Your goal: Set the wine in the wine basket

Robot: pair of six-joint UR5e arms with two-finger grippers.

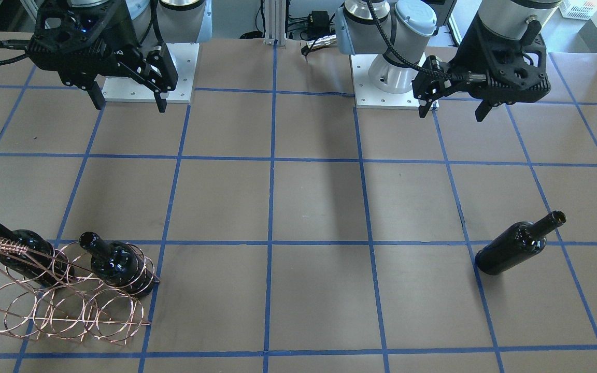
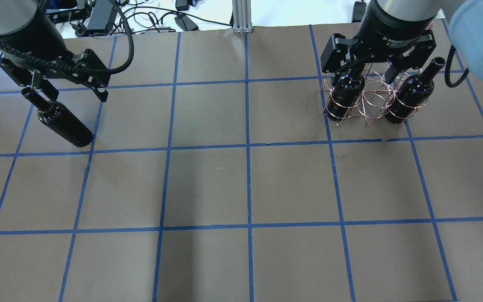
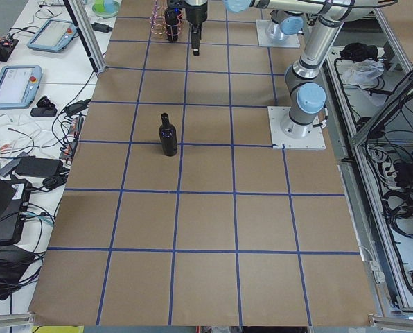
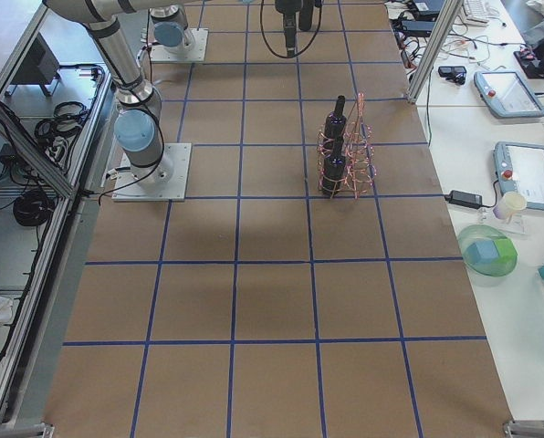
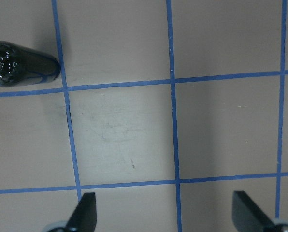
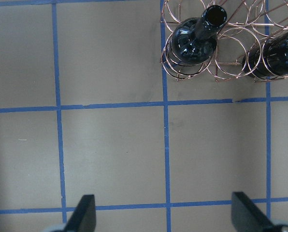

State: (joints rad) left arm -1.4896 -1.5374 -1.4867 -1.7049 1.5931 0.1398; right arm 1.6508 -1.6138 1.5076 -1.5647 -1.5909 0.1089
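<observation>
A loose black wine bottle (image 1: 519,243) stands upright on the brown table; it also shows in the overhead view (image 2: 63,123) and at the upper left of the left wrist view (image 5: 18,64). My left gripper (image 1: 451,115) is open and empty, held high and off to one side of the bottle; it shows in the left wrist view (image 5: 165,215) too. The copper wire basket (image 1: 65,305) holds two bottles alike (image 1: 24,254) (image 1: 117,264), necks up. My right gripper (image 1: 130,107) is open and empty, high up; the basket (image 6: 216,67) lies at the top right of its wrist view.
The table is brown paper with a blue tape grid (image 2: 247,147). The two arm bases (image 1: 148,72) (image 1: 392,77) stand at the robot's edge. Cables and power bricks (image 2: 141,19) lie beyond the far edge.
</observation>
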